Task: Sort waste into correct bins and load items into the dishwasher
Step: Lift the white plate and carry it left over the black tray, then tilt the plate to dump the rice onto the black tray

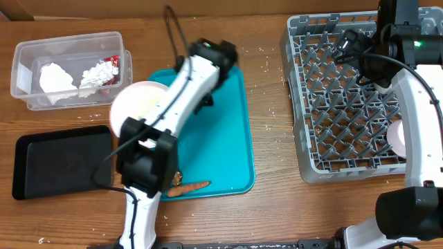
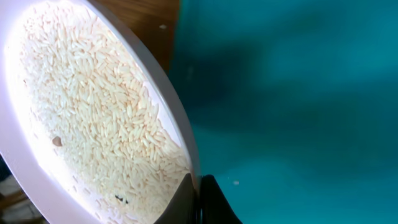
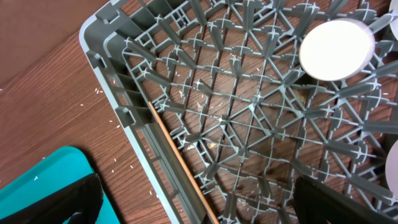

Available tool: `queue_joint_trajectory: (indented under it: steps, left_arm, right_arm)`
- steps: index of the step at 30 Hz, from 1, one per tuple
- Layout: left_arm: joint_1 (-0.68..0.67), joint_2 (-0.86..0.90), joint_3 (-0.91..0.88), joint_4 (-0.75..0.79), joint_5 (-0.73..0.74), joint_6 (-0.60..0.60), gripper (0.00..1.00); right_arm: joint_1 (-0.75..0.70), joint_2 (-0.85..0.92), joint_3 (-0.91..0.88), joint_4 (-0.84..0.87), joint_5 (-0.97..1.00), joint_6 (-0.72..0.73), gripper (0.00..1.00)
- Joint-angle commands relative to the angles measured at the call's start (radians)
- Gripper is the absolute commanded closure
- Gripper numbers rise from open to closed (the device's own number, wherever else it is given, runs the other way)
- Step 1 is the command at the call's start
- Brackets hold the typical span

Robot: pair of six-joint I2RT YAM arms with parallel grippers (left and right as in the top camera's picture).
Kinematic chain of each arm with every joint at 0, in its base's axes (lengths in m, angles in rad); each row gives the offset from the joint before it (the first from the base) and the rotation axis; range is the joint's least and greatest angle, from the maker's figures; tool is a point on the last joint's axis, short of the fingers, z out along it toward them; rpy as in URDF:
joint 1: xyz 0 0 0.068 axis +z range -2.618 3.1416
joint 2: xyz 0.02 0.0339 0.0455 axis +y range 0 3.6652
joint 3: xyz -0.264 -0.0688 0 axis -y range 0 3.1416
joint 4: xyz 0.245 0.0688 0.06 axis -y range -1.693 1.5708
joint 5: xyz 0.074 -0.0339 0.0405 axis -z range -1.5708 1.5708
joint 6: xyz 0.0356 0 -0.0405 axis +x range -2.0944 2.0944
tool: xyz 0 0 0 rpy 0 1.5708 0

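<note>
Rice-covered round white plate (image 2: 93, 118), rim pinched in my left jaws, hangs over the teal plastic tray (image 2: 298, 93). My right jaws gape empty above the grey plastic dishwasher rack (image 3: 134, 115). Judging by this, the rice is not yet binned and the plate is not yet racked.

Tray: left arm (image 1: 181, 86) crosses teal tray (image 1: 232, 145) diagonally; rice plate (image 1: 137, 104) overhangs its far-left corner; right half free | Near edge: carrot piece (image 1: 190, 187) | Gap: table (image 1: 271, 104) strip between tray and dish rack (image 1: 332, 104) passable | Rack: right arm (image 1: 419, 104) overhangs right side; white cup (image 3: 336, 49), chopstick (image 3: 180, 162) inside; left cells open
</note>
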Motion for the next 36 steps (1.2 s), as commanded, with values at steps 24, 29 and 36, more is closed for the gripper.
queue_joint_trajectory:
  steps: [24,29,36]
  left_arm:
    - [0.684,-0.147,0.052,0.034,0.456,0.206,0.96]
    - [0.754,-0.149,0.044,0.058,0.615,0.295,0.96]
    - [0.892,-0.148,0.042,0.062,0.803,0.373,0.96]
  right_arm:
    - [0.000,-0.026,-0.002,0.002,0.010,0.005,0.00]
    - [0.000,-0.026,-0.002,0.002,0.010,0.005,0.00]
    - [0.000,-0.026,-0.002,0.002,0.010,0.005,0.00]
